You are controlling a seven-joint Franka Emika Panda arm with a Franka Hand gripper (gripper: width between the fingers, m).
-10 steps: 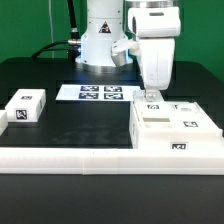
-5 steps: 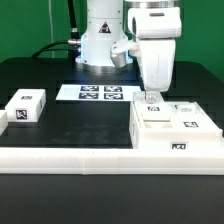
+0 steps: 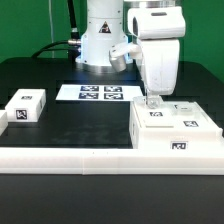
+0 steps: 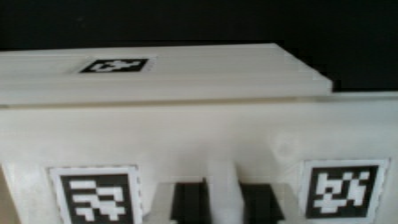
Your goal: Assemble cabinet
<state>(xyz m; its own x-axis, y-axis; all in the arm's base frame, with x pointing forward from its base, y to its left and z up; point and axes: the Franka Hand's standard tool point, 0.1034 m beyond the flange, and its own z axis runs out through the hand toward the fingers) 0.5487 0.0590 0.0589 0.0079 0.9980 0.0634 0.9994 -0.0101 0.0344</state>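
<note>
cabinet [image 3: 172, 140] at exterior view's right, block [image 3: 27, 107] left, marker board [image 3: 100, 93] behind

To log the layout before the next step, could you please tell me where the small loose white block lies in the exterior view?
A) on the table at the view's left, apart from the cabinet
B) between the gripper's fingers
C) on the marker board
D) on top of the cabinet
A: the small white block sits on the black table at the exterior view's left, well clear of the cabinet.
</note>
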